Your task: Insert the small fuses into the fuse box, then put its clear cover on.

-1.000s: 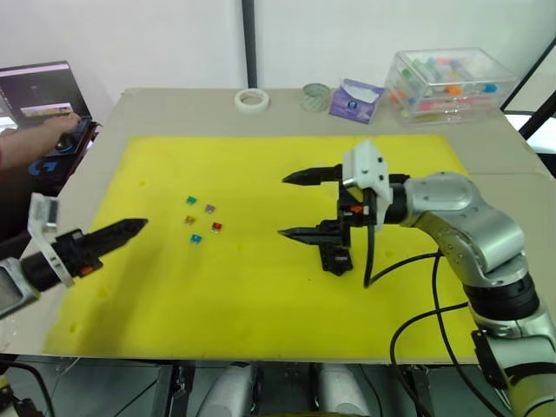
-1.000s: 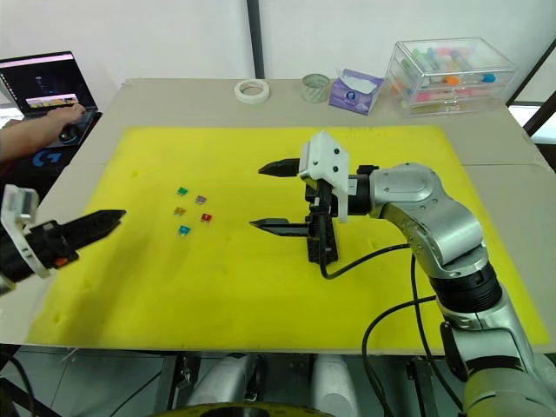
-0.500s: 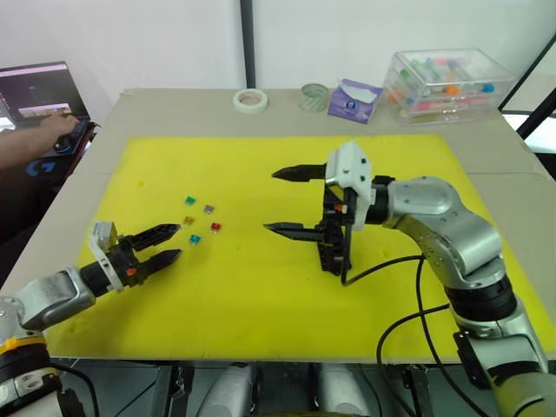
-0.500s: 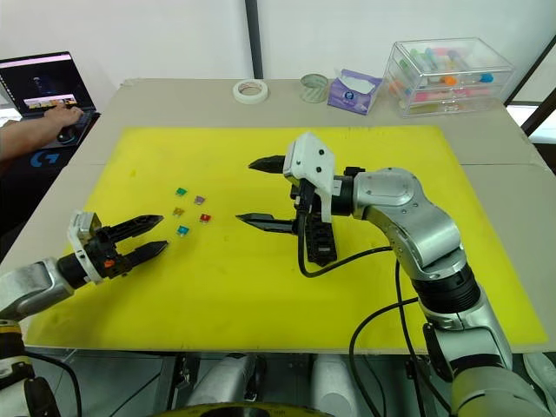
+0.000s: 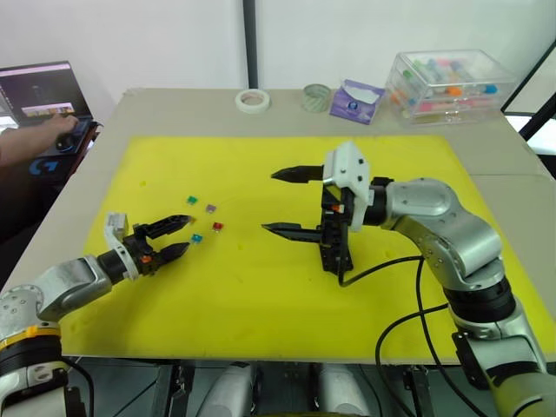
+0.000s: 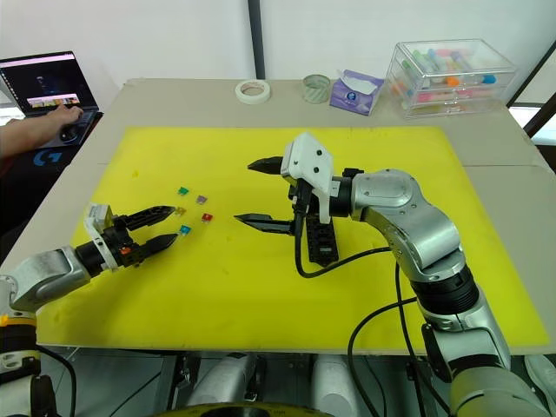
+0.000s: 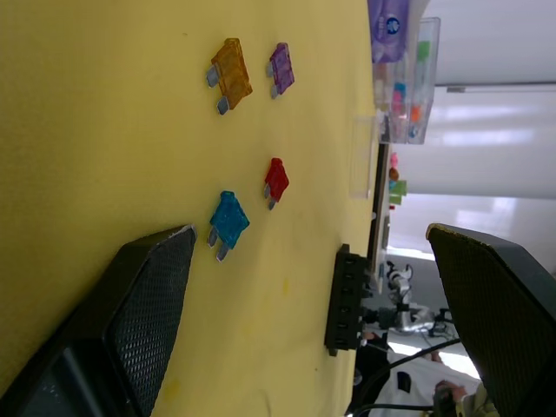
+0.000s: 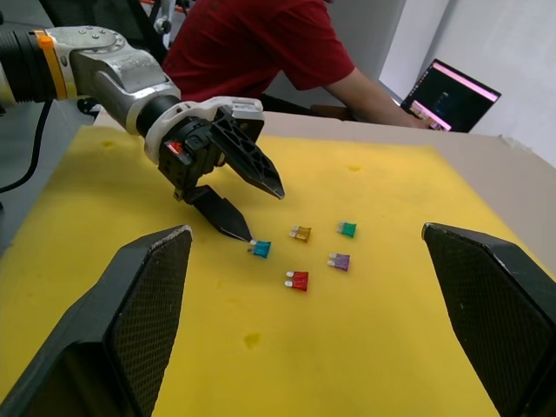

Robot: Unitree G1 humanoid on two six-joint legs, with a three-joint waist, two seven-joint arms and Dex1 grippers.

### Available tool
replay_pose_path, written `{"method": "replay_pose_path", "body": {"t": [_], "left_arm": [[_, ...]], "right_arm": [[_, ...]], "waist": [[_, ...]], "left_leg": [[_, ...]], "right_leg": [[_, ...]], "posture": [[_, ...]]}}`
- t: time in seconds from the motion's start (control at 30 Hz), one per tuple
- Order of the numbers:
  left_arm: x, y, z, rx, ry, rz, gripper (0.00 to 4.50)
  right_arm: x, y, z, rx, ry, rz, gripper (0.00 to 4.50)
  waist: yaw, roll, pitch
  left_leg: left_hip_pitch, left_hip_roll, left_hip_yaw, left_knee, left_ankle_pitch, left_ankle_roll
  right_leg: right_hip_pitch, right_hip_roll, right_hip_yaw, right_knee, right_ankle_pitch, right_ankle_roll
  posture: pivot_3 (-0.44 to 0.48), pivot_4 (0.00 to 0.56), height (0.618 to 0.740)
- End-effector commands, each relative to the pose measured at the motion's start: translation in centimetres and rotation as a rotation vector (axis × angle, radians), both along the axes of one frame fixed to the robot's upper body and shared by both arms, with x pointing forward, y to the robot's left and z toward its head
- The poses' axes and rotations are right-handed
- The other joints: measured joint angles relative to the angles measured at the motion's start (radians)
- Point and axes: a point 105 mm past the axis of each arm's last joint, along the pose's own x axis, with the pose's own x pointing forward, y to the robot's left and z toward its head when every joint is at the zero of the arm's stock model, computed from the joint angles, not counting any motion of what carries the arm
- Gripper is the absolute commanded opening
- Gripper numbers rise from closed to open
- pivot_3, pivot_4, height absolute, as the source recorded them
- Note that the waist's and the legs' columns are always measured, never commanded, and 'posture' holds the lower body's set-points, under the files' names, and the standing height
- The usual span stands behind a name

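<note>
Both sets of jaws stand spread and hold nothing: the right gripper (image 6: 261,191) hangs above the yellow mat (image 6: 261,287) just beside the black fuse box (image 6: 318,241), while the left gripper (image 6: 155,228) sits low with one fingertip close beside the blue fuse (image 6: 184,230). The red fuse (image 8: 297,280), orange fuse (image 7: 231,73), purple fuse (image 7: 281,66) and green fuse (image 8: 347,229) lie loose nearby (a tight cluster). Straddle the blue chip alone, square to its flat sides, before closing
</note>
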Motion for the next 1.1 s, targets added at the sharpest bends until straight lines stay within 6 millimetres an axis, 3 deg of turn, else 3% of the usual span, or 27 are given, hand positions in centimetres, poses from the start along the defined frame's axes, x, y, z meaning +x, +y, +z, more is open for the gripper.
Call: {"method": "replay_pose_path", "body": {"t": [0.03,0.7,0.8,0.9,1.1], "left_arm": [[0.1,-0.6,-0.3,0.028,0.008,-0.022,4.5],[1.2,-2.1,-1.0,0.041,-0.013,-0.086,4.5],[1.2,-1.9,-1.2,0.048,-0.006,-0.072,3.92],[1.2,-1.7,-1.7,0.068,0.018,-0.064,2.97],[1.2,-1.7,-2.1,0.082,0.027,-0.067,2.97]], "right_arm": [[-0.7,0.3,1.5,0.029,-0.054,0.029,4.49],[-0.8,0.2,1.6,0.022,-0.044,0.021,4.49],[-0.8,0.2,1.6,0.021,-0.043,0.019,4.5],[-0.8,0.2,1.6,0.021,-0.043,0.02,4.5],[-0.9,0.3,1.6,0.02,-0.044,0.023,4.5]], "waist": [[0.0,0.0,0.0],[0.006,0.0,0.0],[0.006,0.0,0.0],[0.003,0.0,0.0],[0.0,0.0,0.0]], "left_leg": [[0.0,0.0,0.0,0.0,0.0,0.0],[0.0,-0.001,0.0,0.0,0.0,0.0],[0.0,-0.001,0.0,0.0,0.0,0.0],[0.0,-0.001,0.0,0.0,0.0,0.0],[0.0,-0.001,0.0,0.0,0.0,0.0]], "right_leg": [[0.0,0.0,0.0,0.0,0.0,0.0],[0.0,0.0,0.0,0.0,0.0,0.0],[0.0,0.0,0.0,0.0,0.0,0.0],[0.0,0.0,0.0,0.0,0.0,0.0],[0.0,0.0,0.0,0.0,0.0,0.0]], "posture": [[0.0,0.15,0.74],[0.0,0.15,0.74],[0.0,0.15,0.74],[0.0,0.15,0.74],[0.0,0.15,0.74]]}}
